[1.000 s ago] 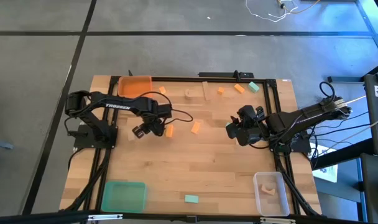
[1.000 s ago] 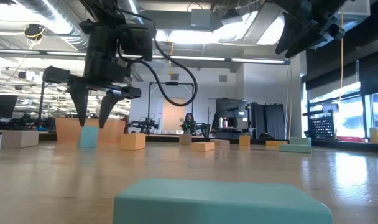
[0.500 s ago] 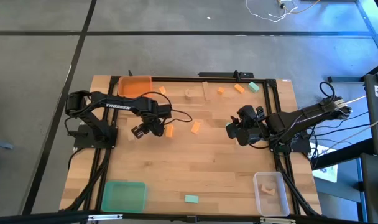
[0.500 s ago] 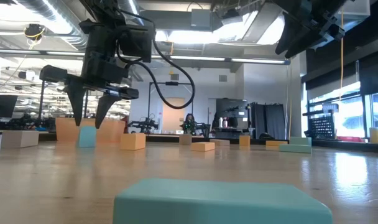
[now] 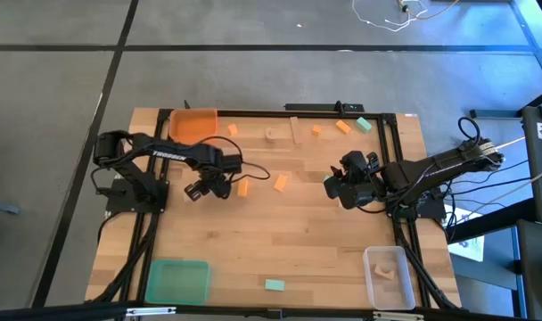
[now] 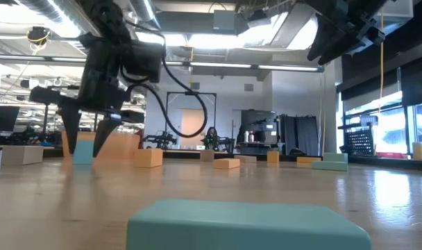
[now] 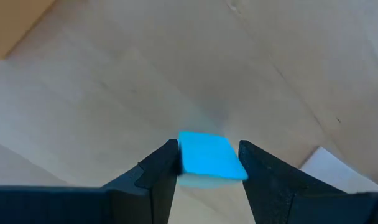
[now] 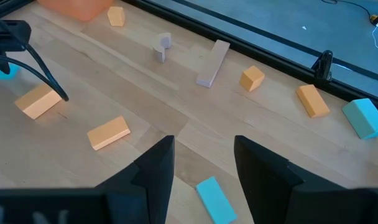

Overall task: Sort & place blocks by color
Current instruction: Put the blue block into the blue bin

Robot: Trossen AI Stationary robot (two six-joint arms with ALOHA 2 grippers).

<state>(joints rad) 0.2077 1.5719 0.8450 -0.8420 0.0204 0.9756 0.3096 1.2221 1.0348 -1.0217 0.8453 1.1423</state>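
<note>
My left gripper (image 5: 196, 190) points down over the table's left half, near the orange tray (image 5: 193, 124), and is shut on a small teal block (image 7: 207, 155). In the low view the same block (image 6: 82, 150) shows between the fingers, close to the tabletop. My right gripper (image 8: 204, 165) stands open, high over the right half (image 5: 335, 187), with nothing in it. Orange blocks (image 5: 243, 188) (image 5: 281, 183), a teal block (image 5: 274, 285) and pale wood blocks (image 5: 271, 135) lie flat on the table. My left gripper pinches the teal block by two opposite sides (image 7: 184, 159) between its two fingers. The fingers come from above, pointing down. The block sits level between them with a shadow right under it. Whether its underside touches the table I cannot tell.
A green tray (image 5: 176, 281) stands at the near left and a clear tray (image 5: 388, 276) holding wood blocks at the near right. More orange blocks (image 5: 343, 127) and a teal one (image 5: 364, 124) lie along the far edge. Another teal block (image 8: 215, 199) lies under my right gripper.
My left gripper has gone down and toward the table's left edge, carrying the teal block between its fingers. The block now hangs lower, close to the tabletop.
</note>
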